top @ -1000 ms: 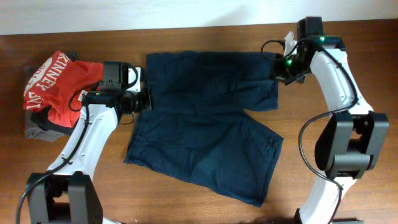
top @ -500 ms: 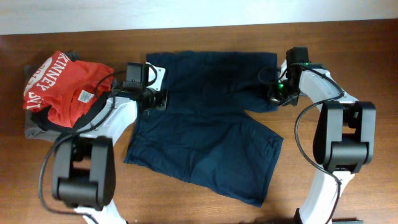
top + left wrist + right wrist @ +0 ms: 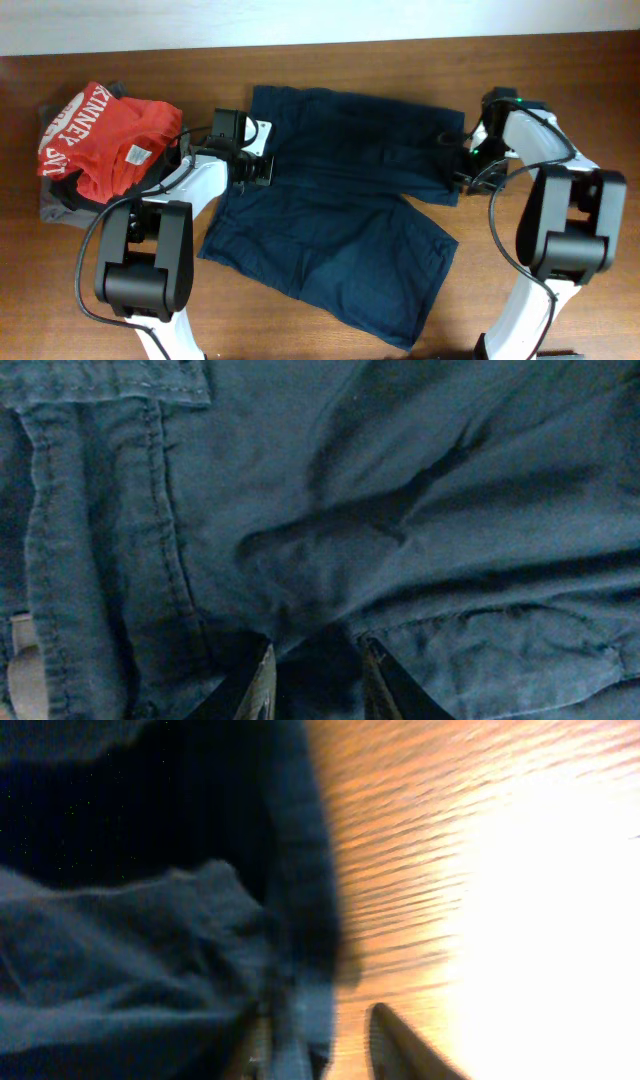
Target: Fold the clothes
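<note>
The dark navy shorts (image 3: 340, 220) lie in the middle of the table, their far edge flat on the table. My left gripper (image 3: 262, 168) is at the shorts' far left part; in the left wrist view its fingers (image 3: 315, 670) are parted over the navy cloth (image 3: 400, 480). My right gripper (image 3: 462, 178) is at the shorts' right edge; in the blurred right wrist view its fingers (image 3: 325, 1040) are parted at the hem of the cloth (image 3: 130, 970), beside bare wood.
A red shirt with white lettering (image 3: 100, 135) lies on grey and black garments (image 3: 60, 205) at the far left. Bare wooden table (image 3: 250, 320) surrounds the shorts. A white wall strip runs along the table's back edge (image 3: 320, 20).
Both grippers have come down to the table and opened partway. The shorts' upper part has shifted right and down.
</note>
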Motion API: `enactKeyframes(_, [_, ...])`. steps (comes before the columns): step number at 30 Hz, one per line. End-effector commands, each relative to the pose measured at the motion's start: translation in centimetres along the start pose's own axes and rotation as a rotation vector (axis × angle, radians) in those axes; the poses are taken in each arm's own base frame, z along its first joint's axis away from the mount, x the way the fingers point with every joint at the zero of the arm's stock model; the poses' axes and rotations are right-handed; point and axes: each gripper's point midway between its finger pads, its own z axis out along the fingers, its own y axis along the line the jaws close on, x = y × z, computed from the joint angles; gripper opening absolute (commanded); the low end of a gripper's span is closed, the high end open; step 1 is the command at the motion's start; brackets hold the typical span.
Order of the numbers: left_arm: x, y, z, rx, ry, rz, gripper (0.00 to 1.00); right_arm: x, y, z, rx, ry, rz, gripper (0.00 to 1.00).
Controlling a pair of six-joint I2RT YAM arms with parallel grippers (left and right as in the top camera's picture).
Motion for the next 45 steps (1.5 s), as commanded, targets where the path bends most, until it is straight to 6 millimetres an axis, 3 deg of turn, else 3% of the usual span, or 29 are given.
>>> enactKeyframes(1, [1.5, 0.8, 0.9, -0.016, 0.054, -0.005, 0.29, -3.7, -0.5, -3.4, -0.021, -0.183, 0.001, 0.41])
enactKeyframes(8, [1.5, 0.8, 0.9, -0.016, 0.053, -0.005, 0.30, -10.2, 2.5, -5.7, -0.233, -0.442, -0.039, 0.40])
enactKeyframes(12, [1.5, 0.8, 0.9, -0.016, 0.052, -0.004, 0.30, -12.4, 3.2, -5.3, -0.260, -0.511, -0.021, 0.39])
enactKeyframes(21, [1.5, 0.8, 0.9, -0.016, 0.053, -0.005, 0.31, -14.1, 5.0, -0.7, -0.331, -0.488, -0.005, 0.39])
enactKeyframes(24, [1.5, 0.7, 0.9, -0.015, 0.053, -0.005, 0.31, -14.6, 5.8, -1.0, -0.365, -0.512, -0.026, 0.16])
enactKeyframes(25, [1.5, 0.8, 0.9, -0.016, 0.053, -0.005, 0.31, -14.8, 6.0, -1.3, -0.377, -0.522, -0.032, 0.15])
enactKeyframes(30, [1.5, 0.7, 0.9, -0.015, 0.054, -0.005, 0.31, -15.2, 5.9, -2.3, -0.430, -0.542, -0.036, 0.15])
enactKeyframes(32, [1.5, 0.7, 0.9, -0.015, 0.054, -0.005, 0.31, -15.5, 5.5, -2.5, -0.434, -0.551, -0.030, 0.28])
enactKeyframes(33, [1.5, 0.7, 0.9, -0.015, 0.054, -0.005, 0.31, -15.6, 5.2, -2.7, -0.438, -0.555, -0.027, 0.30])
enactKeyframes(39, [1.6, 0.7, 0.9, -0.016, 0.056, -0.006, 0.31, -16.3, 6.2, -4.9, -0.573, -0.596, -0.075, 0.30])
enactKeyframes(45, [1.6, 0.7, 0.9, -0.015, 0.057, -0.007, 0.31, -16.4, 6.3, -4.6, -0.558, -0.598, -0.076, 0.35])
